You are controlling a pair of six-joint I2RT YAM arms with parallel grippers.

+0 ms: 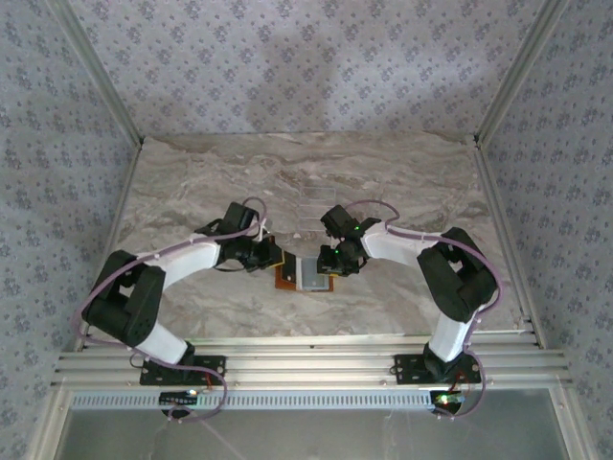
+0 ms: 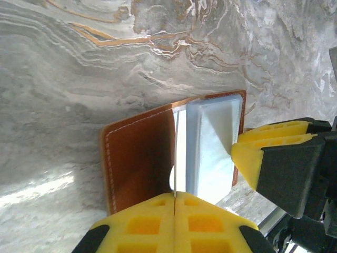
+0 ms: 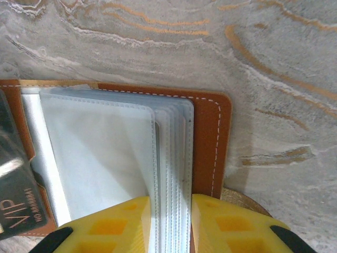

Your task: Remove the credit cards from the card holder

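The orange-brown card holder lies open on the marble table between both grippers. In the left wrist view its cover is at the left and its clear sleeves at the right. My left gripper is shut on a thin credit card, seen edge-on and standing up from the sleeves. The right wrist view shows that card as dark, with "VIP" printed on it, tilted over the holder's left side. My right gripper is shut on the stack of sleeves, one finger on each side.
The right gripper's yellow finger sits close to the right of the sleeves in the left wrist view. An aluminium rail runs along the table's near edge. Patterned walls enclose the sides and back.
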